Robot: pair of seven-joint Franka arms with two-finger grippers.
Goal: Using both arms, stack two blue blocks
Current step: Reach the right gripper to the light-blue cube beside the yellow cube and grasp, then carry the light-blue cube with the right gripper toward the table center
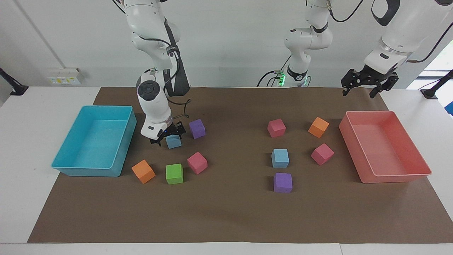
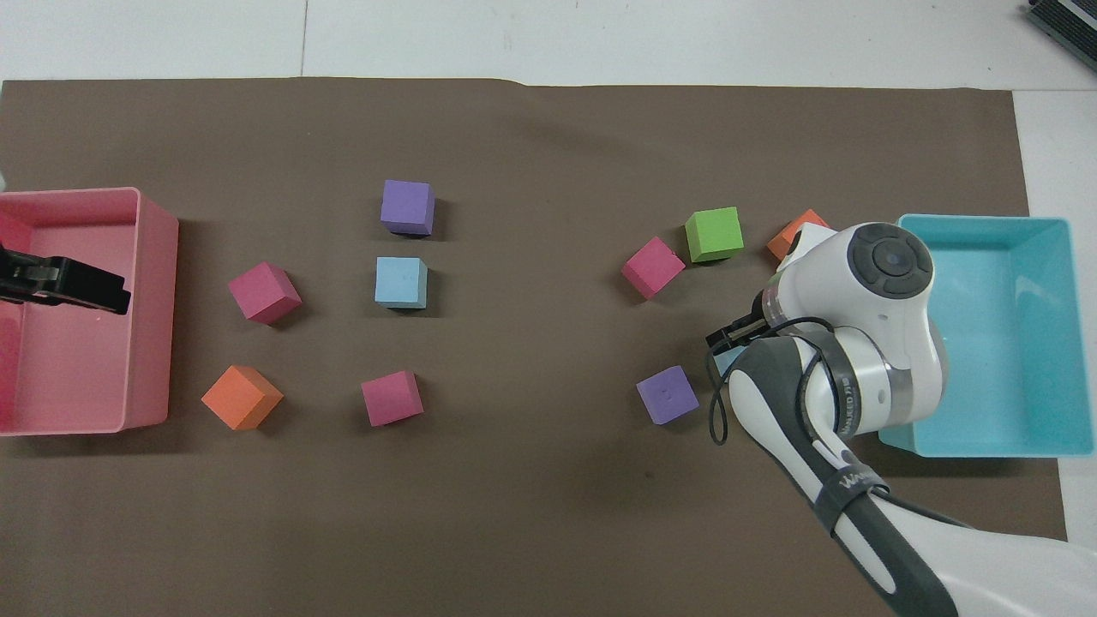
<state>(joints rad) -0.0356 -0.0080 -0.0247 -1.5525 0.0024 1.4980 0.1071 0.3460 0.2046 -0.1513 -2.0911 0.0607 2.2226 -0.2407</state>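
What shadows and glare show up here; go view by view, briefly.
Facing view: soft, even light; each cube, like the blue block, throws a short faint shadow on the brown mat; bright daylight washes out the window edge behind the left gripper.
Overhead view: the pink tray casts a soft shadow; the right arm's white shell shines.

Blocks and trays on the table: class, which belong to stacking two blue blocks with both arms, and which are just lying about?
Belongs:
- blue block under the open right gripper
- blue block between pink and purple cubes
- open left gripper, waiting over the pink tray's end

Lying about:
- purple, pink, orange, green cubes
- cyan tray
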